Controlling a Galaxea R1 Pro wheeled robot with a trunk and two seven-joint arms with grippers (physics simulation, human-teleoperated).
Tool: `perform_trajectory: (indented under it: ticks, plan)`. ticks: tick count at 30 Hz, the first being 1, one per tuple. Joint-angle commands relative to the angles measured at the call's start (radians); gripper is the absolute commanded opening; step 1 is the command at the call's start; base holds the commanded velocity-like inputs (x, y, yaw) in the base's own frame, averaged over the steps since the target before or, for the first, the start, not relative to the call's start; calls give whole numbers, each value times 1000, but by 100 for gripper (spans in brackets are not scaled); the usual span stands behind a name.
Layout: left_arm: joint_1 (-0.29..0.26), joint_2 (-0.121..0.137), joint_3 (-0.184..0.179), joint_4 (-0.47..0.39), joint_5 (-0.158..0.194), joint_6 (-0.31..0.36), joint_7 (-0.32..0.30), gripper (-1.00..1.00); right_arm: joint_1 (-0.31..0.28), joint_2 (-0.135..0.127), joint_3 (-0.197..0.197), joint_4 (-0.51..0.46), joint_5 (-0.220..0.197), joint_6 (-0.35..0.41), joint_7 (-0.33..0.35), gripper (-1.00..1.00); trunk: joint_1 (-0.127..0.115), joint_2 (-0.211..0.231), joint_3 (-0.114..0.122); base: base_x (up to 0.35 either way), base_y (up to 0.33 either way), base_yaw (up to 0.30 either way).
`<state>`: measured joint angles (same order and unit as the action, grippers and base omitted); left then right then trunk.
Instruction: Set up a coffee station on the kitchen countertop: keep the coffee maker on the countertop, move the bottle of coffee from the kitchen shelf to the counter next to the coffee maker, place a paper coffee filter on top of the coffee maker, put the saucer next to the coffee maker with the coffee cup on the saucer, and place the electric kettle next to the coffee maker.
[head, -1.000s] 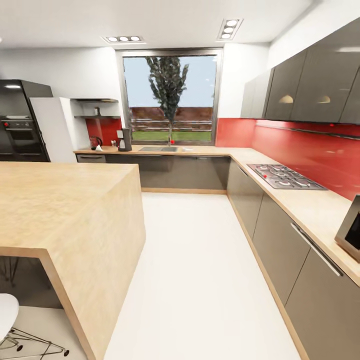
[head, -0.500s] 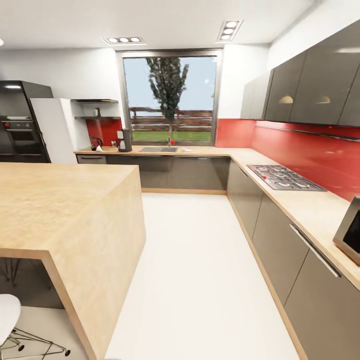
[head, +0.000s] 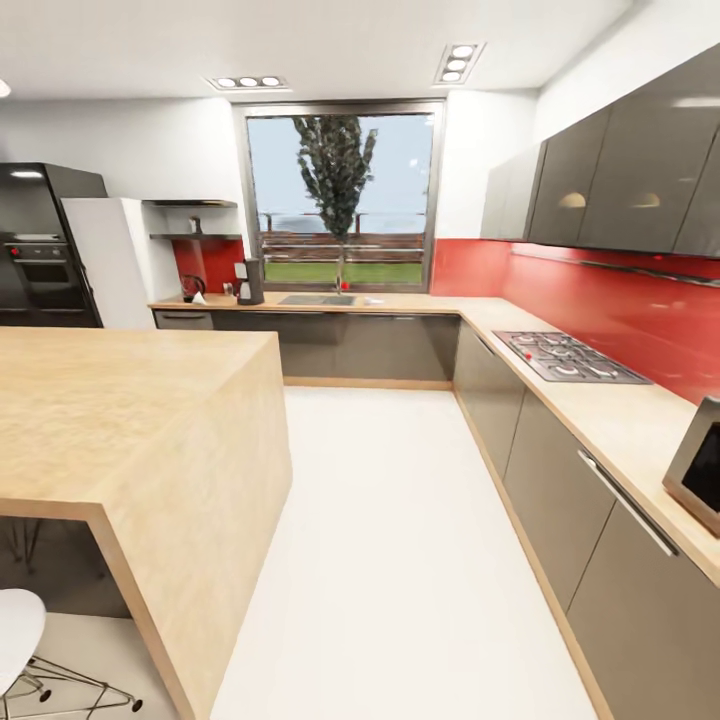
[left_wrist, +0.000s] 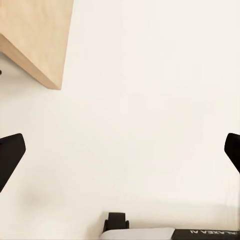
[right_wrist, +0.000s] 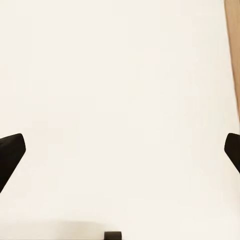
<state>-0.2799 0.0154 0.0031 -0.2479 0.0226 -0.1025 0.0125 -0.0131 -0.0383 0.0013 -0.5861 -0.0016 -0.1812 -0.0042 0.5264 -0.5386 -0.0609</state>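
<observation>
Facing down a white-floored kitchen, with every task thing sitting far off at the back wall. Passing over the wooden island bar (head: 120, 400) at the left and picking out the kitchen shelf (head: 195, 236) above the left end of the kitchen countertop (head: 420, 300). Spotting a small dark thing (head: 195, 223) standing on that board, possibly the bottle of coffee, though too small for telling. Finding the rounded electric kettle (head: 190, 287) below it at the countertop's left end, and the coffee maker (head: 250, 281) just beside it to the right, short of the sink (head: 318, 299). Continuing right to the hob (head: 570, 357) and microwave (head: 700, 465) along the side run. Judging the bottle as rigid, smooth and likely slippery, so planning on squeezing its body below the lid rather than the lid itself. Expecting the kettle to be heavier and better taken by its handle. Carrying the left gripper (left_wrist: 120, 155) spread wide and empty over bare floor near the island's corner. Carrying the right gripper (right_wrist: 120, 155) just as wide, also holding nothing, over floor beside a wood strip (right_wrist: 232, 50).
</observation>
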Motion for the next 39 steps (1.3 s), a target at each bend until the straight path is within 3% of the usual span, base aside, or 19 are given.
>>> perform_trajectory:
  ticks: [1, 5, 20, 39]
  plan:
    - [-1, 0, 0, 1, 7, -3, 1, 100, -1, 0, 0, 1, 0, -3, 0, 100, -4, 6, 1, 0, 0, 0]
    - [-1, 3, 0, 1, 29, -5, 1, 100, -1, 2, 0, 2, -1, -2, 0, 100, -19, 34, 14, 0, 0, 0]
    - [-1, 3, 0, 1, 33, -5, 1, 100, -1, 5, -1, 76, -1, -4, 0, 100, -76, 139, 61, 0, 0, 0]
    - [-1, 3, 0, 2, 33, -5, 0, 100, -1, 5, 0, 78, -1, -4, 0, 100, -76, 139, 61, 0, 0, 0]
